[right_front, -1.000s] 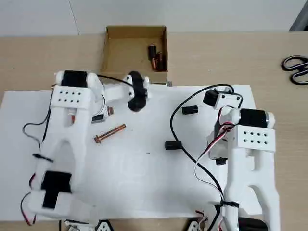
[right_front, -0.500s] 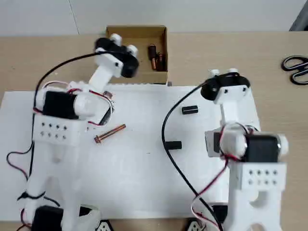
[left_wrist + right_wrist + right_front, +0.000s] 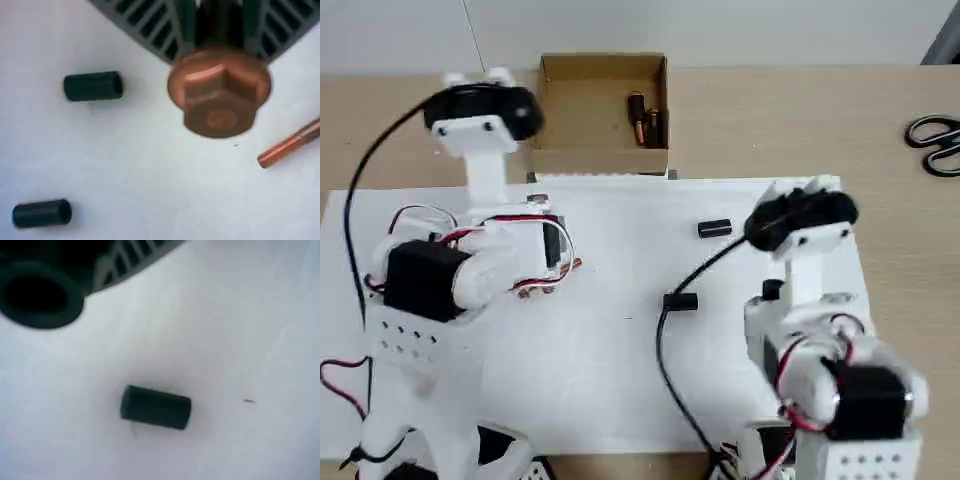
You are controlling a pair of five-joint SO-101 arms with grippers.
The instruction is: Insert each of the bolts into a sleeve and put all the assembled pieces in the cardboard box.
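My left gripper point(image 3: 220, 35) is shut on a copper bolt point(image 3: 220, 92), whose hex head faces the camera between the dark ribbed fingers point(image 3: 145, 22). Below it on the white sheet lie two black sleeves point(image 3: 92, 86) point(image 3: 42, 213) and the threaded end of a second bolt point(image 3: 290, 147). My right gripper point(image 3: 47, 267) is shut on a black sleeve point(image 3: 37, 295), open end toward the camera, above another sleeve point(image 3: 156, 407) lying flat. From above, the loose sleeves point(image 3: 715, 228) point(image 3: 680, 300) lie mid-sheet, and the loose bolt point(image 3: 576, 264) peeks from under the left arm. The cardboard box point(image 3: 570, 100) holds assembled pieces point(image 3: 645, 120).
A white sheet point(image 3: 620, 380) covers the wooden table between the two arms. Scissors point(image 3: 935, 140) lie at the far right edge. A black cable point(image 3: 700, 270) from the right arm crosses the sheet near the sleeves.
The right arm's wrist has drawn back slightly toward the near edge. The left arm's wrist swung left, away from the box front. The two loose sleeves and the loose bolt stayed put.
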